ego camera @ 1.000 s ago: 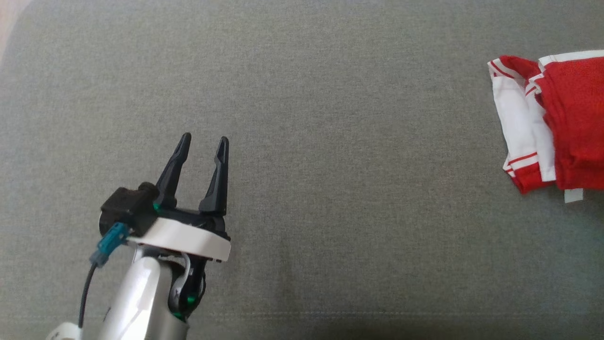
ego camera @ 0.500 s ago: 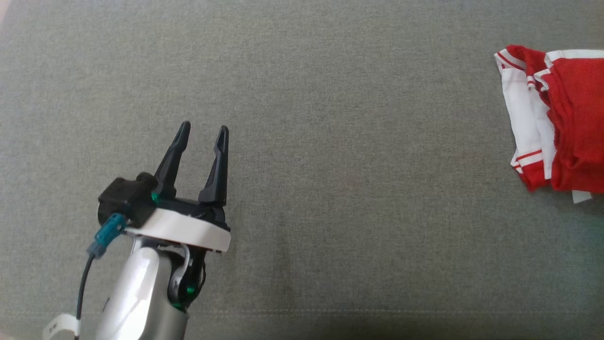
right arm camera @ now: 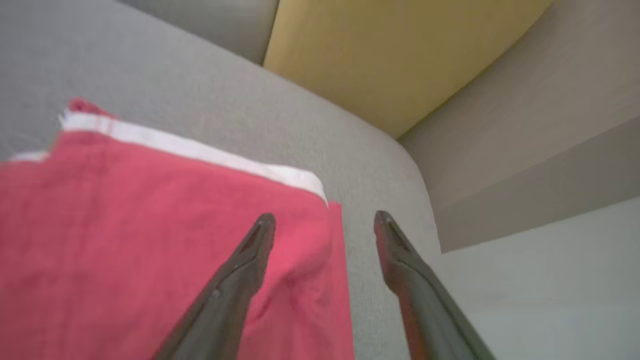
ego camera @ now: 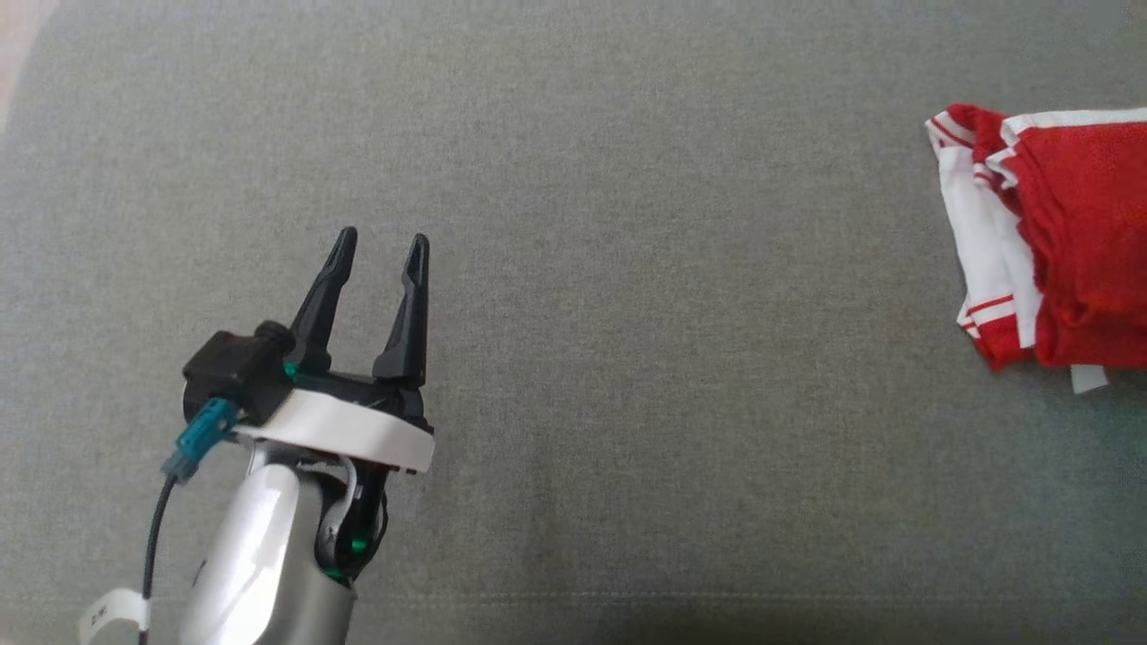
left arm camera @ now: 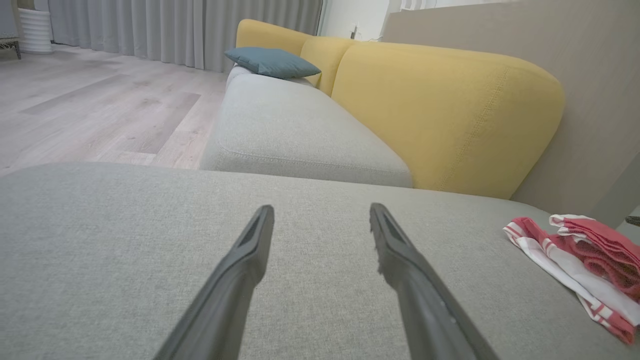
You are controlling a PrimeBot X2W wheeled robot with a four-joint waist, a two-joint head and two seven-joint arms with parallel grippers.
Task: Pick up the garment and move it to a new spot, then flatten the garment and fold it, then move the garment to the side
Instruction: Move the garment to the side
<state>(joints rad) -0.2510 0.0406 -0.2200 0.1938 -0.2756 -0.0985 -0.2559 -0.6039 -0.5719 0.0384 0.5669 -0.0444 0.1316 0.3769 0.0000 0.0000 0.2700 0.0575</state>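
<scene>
Folded red-and-white garment [ego camera: 1075, 233] lies at the grey cushion's [ego camera: 681, 313] right end. Right gripper [right arm camera: 325, 216] hangs above it, fingers apart, empty. Left gripper [ego camera: 383, 238], also spread, is over the cushion's left part. The set-aside step looks finished; next, lift clear without snagging.

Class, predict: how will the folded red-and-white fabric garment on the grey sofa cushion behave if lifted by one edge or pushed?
The folded red-and-white fabric garment is probably floppy: its layers wrinkle, so one lifted edge would likely unfold it. It looks thin, so probably light. On the textured grey sofa cushion it may bunch rather than slide.
</scene>
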